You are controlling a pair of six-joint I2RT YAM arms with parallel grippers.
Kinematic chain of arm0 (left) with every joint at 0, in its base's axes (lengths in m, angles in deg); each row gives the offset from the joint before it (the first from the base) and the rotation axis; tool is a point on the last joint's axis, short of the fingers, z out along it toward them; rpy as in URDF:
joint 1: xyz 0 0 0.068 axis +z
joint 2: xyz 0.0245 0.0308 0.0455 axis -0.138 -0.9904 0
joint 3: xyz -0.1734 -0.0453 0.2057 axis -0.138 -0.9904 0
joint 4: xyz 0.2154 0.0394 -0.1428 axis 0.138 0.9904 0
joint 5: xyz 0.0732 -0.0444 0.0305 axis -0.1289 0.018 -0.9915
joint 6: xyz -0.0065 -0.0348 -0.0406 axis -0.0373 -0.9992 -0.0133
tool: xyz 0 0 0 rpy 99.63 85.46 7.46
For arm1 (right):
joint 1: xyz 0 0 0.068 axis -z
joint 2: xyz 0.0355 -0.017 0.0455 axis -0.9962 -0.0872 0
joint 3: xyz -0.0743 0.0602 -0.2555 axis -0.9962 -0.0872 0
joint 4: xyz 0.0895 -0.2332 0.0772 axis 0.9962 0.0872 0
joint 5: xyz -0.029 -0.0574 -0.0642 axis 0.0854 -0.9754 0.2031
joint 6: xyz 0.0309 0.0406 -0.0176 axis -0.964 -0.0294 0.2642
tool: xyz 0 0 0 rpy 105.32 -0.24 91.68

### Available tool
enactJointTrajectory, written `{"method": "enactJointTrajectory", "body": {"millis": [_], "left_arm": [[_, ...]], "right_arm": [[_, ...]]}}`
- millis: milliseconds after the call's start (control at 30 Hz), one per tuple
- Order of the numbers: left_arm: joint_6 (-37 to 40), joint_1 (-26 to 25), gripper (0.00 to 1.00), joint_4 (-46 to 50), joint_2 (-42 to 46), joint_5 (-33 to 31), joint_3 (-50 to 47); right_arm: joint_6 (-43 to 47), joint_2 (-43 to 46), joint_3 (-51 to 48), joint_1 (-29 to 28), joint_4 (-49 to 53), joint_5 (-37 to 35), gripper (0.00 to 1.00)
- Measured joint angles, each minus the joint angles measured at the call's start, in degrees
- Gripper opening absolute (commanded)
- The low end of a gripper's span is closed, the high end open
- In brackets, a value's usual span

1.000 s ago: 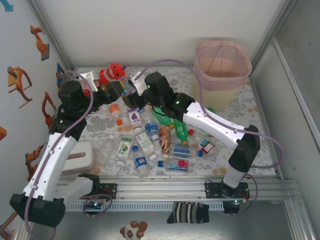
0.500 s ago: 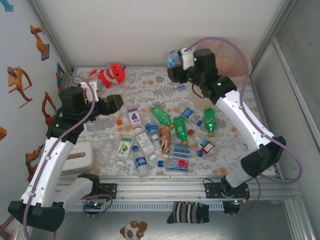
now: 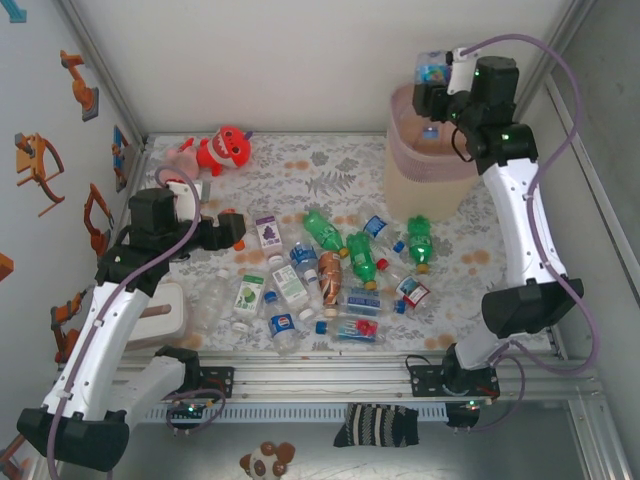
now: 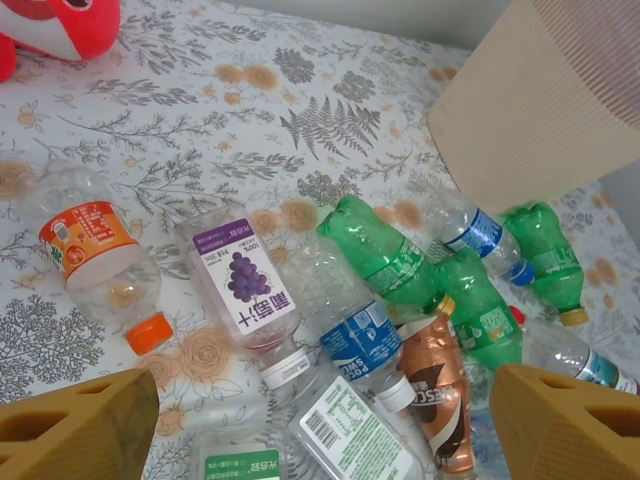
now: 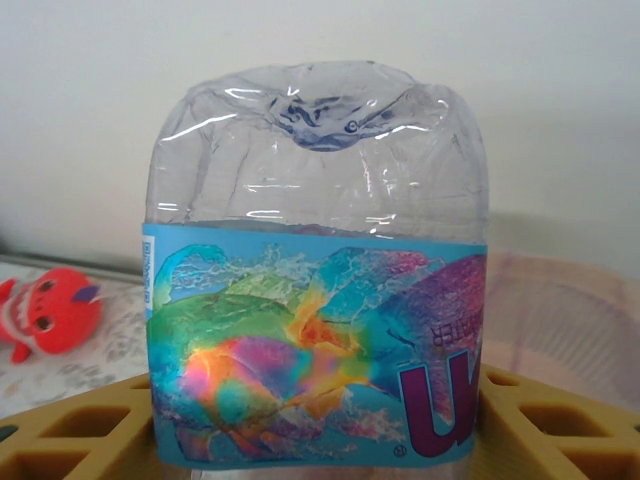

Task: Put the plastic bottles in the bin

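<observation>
My right gripper (image 3: 432, 85) is shut on a clear plastic bottle (image 5: 315, 330) with a rainbow-coloured label, held base-up over the back-left rim of the bin (image 3: 440, 150). The bin's pink mesh shows behind that bottle (image 5: 570, 320). Several plastic bottles (image 3: 330, 270) lie scattered mid-table: green ones (image 3: 362, 258), a brown one (image 3: 331, 272) and a grape-label one (image 3: 268, 233). My left gripper (image 3: 228, 228) hovers open at the pile's left edge. In the left wrist view its fingers (image 4: 75, 430) stand wide apart over the grape-label bottle (image 4: 245, 285) and a blue-label bottle (image 4: 365, 340), touching neither.
A red plush toy (image 3: 225, 148) and a pink one lie at the back left. A white block (image 3: 165, 310) sits by the left arm near the front rail. The bin's cream wall (image 4: 540, 100) stands just behind the green bottles. Walls close in the table on three sides.
The right arm lifted a bottle from the left of the pile and swung it right and back, over the bin. The left gripper moved toward the front and opened wider.
</observation>
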Motion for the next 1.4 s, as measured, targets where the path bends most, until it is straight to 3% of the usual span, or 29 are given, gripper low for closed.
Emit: {"method": "enactJointTrajectory", "body": {"millis": [333,967,1400], "left_arm": [[1.57,0.00,0.83,6.12,-2.45,1.42,0.02],[1.70,0.00,0.81,12.13,-0.87,-0.66,-2.86],[1.18,0.00,0.78,12.31,0.66,-1.70,-3.78]], "right_arm": [[4.72,-13.29,6.21,6.16,4.13,-1.84,0.61],[7.78,-30.62,9.18,7.15,15.93,-3.23,0.63],[7.91,-33.05,10.14,7.15,16.92,-3.08,0.78]]}}
